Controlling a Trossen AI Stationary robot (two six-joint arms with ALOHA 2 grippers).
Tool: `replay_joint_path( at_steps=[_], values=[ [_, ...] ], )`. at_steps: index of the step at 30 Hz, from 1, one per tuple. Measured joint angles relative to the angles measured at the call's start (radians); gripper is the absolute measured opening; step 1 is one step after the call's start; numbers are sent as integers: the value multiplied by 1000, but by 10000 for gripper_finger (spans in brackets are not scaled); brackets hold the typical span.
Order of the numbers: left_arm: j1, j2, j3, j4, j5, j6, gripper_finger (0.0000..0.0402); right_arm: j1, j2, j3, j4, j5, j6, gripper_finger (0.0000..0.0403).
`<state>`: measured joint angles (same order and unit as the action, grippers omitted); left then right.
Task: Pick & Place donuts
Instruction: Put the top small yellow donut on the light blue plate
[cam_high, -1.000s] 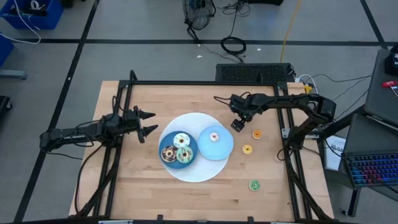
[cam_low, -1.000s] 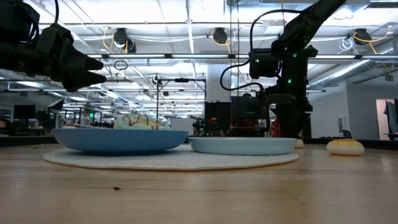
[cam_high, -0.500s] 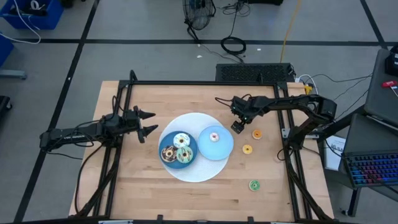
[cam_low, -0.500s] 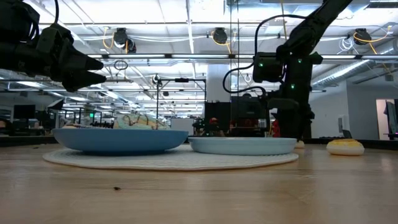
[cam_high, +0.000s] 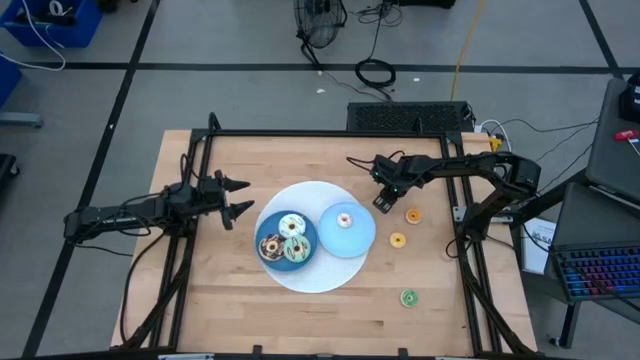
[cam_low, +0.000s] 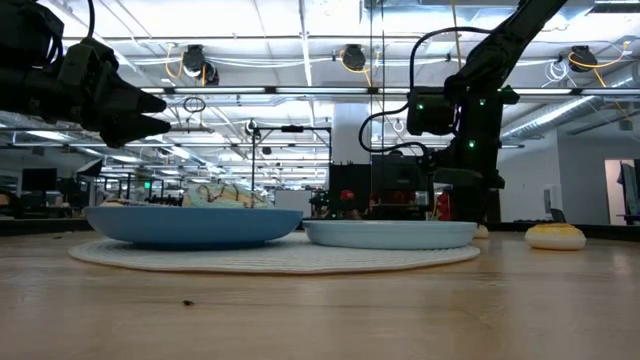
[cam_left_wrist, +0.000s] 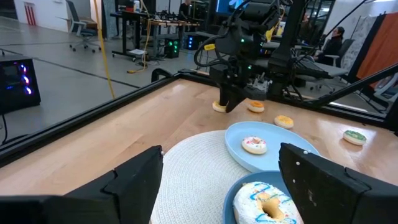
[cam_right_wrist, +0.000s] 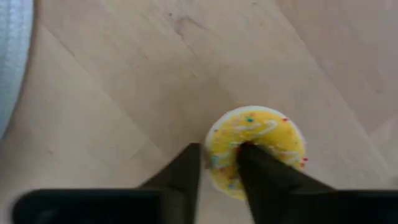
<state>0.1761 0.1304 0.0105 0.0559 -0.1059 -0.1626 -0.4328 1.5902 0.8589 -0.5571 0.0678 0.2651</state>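
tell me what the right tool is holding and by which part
The right tool pinches a yellow donut on the table, its fingers astride one side of the ring, one apparently in the hole.

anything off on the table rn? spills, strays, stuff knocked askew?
No spills or damage. Strays only: three small donuts lie on bare wood right of the plates, orange, yellow-orange and green. A fourth, yellow donut, sits under the right gripper, one finger through its hole.

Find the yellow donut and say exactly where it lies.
The yellow donut lies on the wooden table, right of the smaller blue plate, with the right pincer closing on its rim.
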Motion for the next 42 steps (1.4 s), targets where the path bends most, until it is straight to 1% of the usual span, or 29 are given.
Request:
replay_joint_path(
  at_steps=[3, 4, 8, 11, 15, 19, 26, 30, 33, 36, 38, 42],
  values=[
    [0, 0, 0, 0, 0, 0, 313, 0, 0, 0, 0, 6, -21, 24],
    [0, 0, 0, 0, 0, 0, 312, 0, 0, 0, 0, 6, -25, 14],
    [0, 0, 0, 0, 0, 0, 311, 1, 0, 0, 1, 5, -26, 13],
    [0, 0, 0, 0, 0, 0, 314, 1, -5, 0, 1, 0, -34, 5],
    [0, 0, 0, 0, 0, 0, 319, 14, -46, 0, 17, -43, -38, 4],
    [0, 0, 0, 0, 0, 0, 317, 37, -136, 0, 19, -34, -38, 3],
    [0, 0, 0, 0, 0, 1, 310, 131, -318, 0, 61, -28, 28, 1],
    [0, 0, 0, 0, 0, 0, 314, 197, -398, 0, 152, -76, 73, 1],
    [0, 0, 0, 0, 0, 1, 317, 242, -428, 5, 235, -116, 96, 1],
    [0, 0, 0, 0, 0, 0, 319, 284, -430, 63, 226, -125, 101, 1],
    [0, 0, 0, 0, 0, 1, 318, 306, -425, 121, 183, -122, 85, 0],
    [0, 0, 0, 0, 0, 1, 313, 341, -387, 274, 105, -115, 48, 0]
  ],
)
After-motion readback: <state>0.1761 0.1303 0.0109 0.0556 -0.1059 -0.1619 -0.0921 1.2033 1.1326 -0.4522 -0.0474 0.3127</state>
